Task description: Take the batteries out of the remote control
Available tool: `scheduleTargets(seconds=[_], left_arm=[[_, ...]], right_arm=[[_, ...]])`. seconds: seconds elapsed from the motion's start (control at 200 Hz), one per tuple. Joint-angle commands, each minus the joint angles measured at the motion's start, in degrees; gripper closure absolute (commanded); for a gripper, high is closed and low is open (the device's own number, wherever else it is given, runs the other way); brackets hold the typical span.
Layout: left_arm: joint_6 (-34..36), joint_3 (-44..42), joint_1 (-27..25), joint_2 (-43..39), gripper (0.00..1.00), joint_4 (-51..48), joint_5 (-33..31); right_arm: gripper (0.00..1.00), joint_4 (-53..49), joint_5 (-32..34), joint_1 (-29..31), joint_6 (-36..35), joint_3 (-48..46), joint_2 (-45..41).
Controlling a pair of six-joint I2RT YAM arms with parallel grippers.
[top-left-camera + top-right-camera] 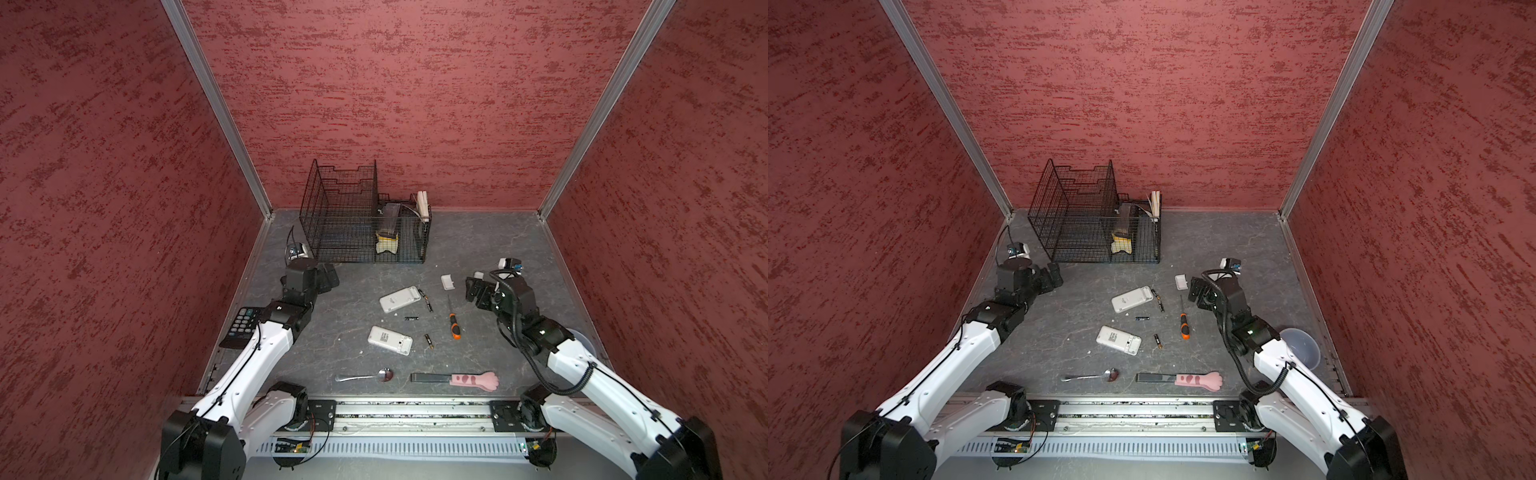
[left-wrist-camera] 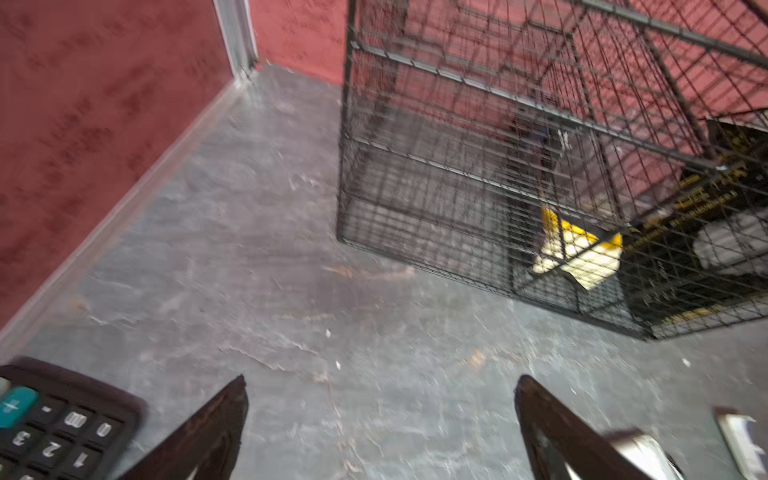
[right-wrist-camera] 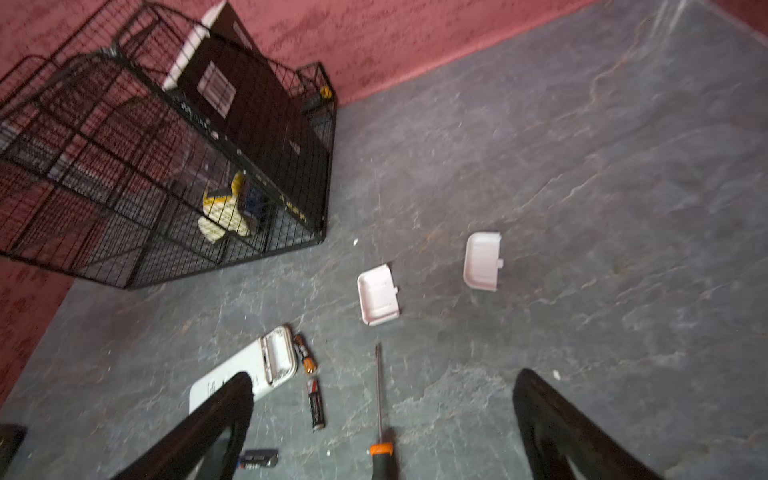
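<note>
Both wide open, nothing held: the left gripper hangs near the cage, the right gripper near the screwdriver. Four batteries lie loose on the table — two end to end just beside the far remote, one between the remotes, one beside the near remote.

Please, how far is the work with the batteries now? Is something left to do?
Done: four batteries lie loose on the table. The far remote and the near remote lie with their covers off, and the far one's compartment looks empty.
In hand: nothing. The left pincer and right pincer are open and empty.
Left: probably nothing, though the near remote's compartment is too small to check.
</note>
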Motion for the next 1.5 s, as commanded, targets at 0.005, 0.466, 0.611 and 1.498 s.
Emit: scheduleTargets(seconds=[0.005, 0.466, 0.611, 1.498], left_arm=[[4.95, -2.50, 1.60, -0.90, 0.01, 8.13, -4.55], [6.84, -8.90, 12.03, 0.55, 0.01, 17.81, 2.64], [7.43, -14.36, 15.48, 2.96, 0.00, 30.16, 8.39], [16.19, -15.99, 14.30, 31.26, 0.00, 63.00, 21.48]], right_arm=[[0.01, 5.26, 8.98, 0.01, -1.80, -0.19, -0.94], [0.01, 17.87, 11.78, 0.02, -11.34, -3.45, -1.69], [0.01, 21.79, 16.33, 0.04, -14.91, -5.69, -2.62], [0.01, 58.86, 17.03, -17.61, -30.83, -17.66, 16.64]])
